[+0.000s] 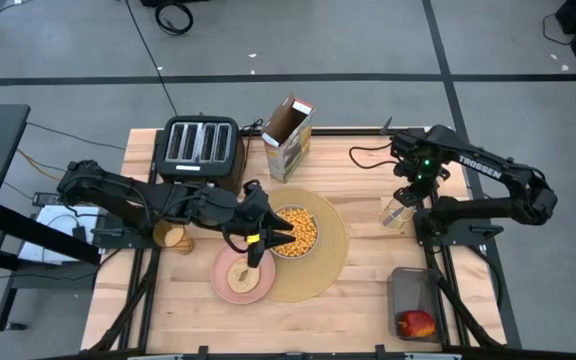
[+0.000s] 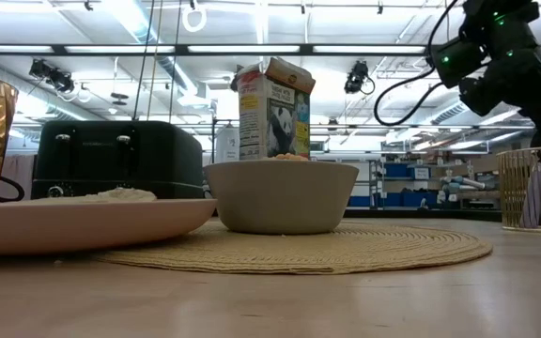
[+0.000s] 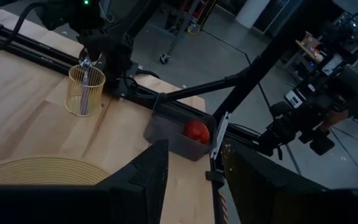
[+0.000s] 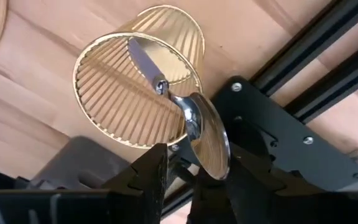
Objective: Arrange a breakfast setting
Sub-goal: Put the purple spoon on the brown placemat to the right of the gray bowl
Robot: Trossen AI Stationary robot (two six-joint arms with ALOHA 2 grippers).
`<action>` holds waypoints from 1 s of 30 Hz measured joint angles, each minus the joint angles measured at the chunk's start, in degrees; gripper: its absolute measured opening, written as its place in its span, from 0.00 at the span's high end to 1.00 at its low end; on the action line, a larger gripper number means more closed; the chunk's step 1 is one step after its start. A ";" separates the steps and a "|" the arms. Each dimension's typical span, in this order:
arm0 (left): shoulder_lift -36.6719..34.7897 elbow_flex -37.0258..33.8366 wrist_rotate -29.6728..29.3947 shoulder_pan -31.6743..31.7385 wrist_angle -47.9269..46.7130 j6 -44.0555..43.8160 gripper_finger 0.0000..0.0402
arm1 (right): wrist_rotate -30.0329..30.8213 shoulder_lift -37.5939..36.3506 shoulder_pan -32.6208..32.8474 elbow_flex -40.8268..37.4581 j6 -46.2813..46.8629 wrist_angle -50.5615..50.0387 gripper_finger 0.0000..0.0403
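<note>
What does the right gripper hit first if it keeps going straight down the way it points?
The metal spoon. Its bowl end sits right between the right gripper's jaws, handle down inside the gold wire holder. Past it comes the holder's rim, then its base on the table; depth is hard to judge.

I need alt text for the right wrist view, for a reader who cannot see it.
The right tool is around the bowl end of a metal spoon whose handle stands in a gold wire cup on the wooden table.
</note>
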 joint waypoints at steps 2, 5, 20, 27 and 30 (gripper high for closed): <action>0.00 0.00 0.00 0.00 -0.01 0.64 0.61 | 0.33 -0.12 0.00 0.00 0.35 0.00 0.63; 0.00 0.00 0.01 0.00 0.01 0.79 0.61 | 1.72 -0.12 0.00 0.00 1.22 0.00 0.68; 0.00 0.00 -0.02 0.00 0.01 0.71 0.61 | 6.57 -0.39 0.04 0.16 0.43 -0.06 0.96; 0.00 0.00 -0.03 0.00 0.03 0.90 0.61 | 9.13 -1.78 0.07 5.23 -1.69 -0.08 0.97; 0.00 0.00 -0.04 0.00 0.05 1.01 0.61 | 9.19 -1.86 0.07 8.50 -3.53 0.02 0.97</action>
